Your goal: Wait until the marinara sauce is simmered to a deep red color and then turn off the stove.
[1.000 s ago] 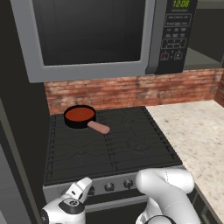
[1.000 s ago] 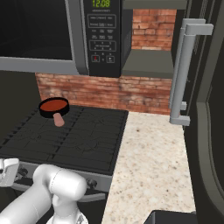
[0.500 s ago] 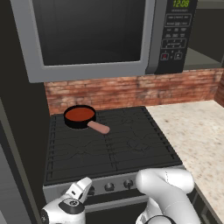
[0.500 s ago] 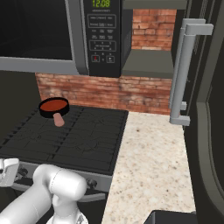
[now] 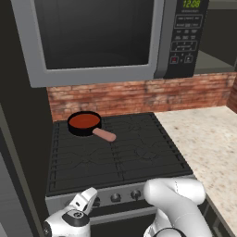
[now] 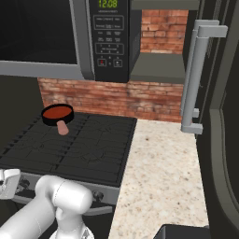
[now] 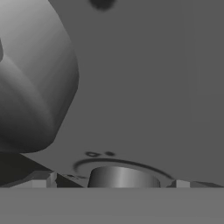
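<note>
The marinara sauce (image 5: 84, 121) is a smooth red disc in a small black skillet (image 5: 74, 128) with a pinkish handle, on the back left burner of the stove (image 5: 125, 152); it also shows as marinara sauce (image 6: 58, 112) in the right base view. My gripper (image 5: 90, 195) is low at the stove's silver front panel, against the leftmost knob (image 5: 96, 202). In the hand view a round knob (image 7: 124, 177) sits very close between my gripper (image 7: 111, 183) tips, with a gap on each side. The jaws stand open around it.
A silver-framed microwave (image 5: 106, 37) hangs above the cooktop. More knobs (image 5: 125, 196) line the front panel. A speckled counter (image 6: 163, 172) lies to the right, with a tall dark fridge and its grey handle (image 6: 193, 84) beyond. A large grey cylinder (image 7: 30, 78) looms at the hand view's left.
</note>
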You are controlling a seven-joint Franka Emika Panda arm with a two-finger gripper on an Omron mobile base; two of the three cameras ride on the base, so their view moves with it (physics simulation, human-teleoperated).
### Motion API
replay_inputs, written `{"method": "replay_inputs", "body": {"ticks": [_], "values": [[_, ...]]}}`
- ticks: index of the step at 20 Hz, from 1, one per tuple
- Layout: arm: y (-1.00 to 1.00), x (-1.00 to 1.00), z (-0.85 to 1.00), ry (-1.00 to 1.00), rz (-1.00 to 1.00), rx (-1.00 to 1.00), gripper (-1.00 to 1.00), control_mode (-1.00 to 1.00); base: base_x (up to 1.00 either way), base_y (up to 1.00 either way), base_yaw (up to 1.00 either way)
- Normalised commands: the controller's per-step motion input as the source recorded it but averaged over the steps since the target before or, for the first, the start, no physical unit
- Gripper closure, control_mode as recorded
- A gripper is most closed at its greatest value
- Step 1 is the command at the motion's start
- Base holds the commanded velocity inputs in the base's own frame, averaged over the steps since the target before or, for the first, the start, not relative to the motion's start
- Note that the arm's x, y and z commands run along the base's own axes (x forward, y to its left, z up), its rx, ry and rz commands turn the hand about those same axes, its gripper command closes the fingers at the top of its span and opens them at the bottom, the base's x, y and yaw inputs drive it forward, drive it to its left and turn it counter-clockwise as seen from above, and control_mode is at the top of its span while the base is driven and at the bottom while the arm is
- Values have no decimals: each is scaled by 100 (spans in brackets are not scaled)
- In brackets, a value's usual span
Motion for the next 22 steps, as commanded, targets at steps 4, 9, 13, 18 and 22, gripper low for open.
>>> {"method": "replay_inputs", "body": {"ticks": [4,9,13,18,22], "values": [[0,0,0,0,0,0,-100,-100,0,0,0],[0,0,0,0,0,0,-100,-100,0,0,0],[0,0,0,0,0,0,-100,-100,0,0,0],[0,0,0,0,0,0,-100,-100,0,0,0],[0,0,0,0,0,0,-100,-100,0,0,0]]}}
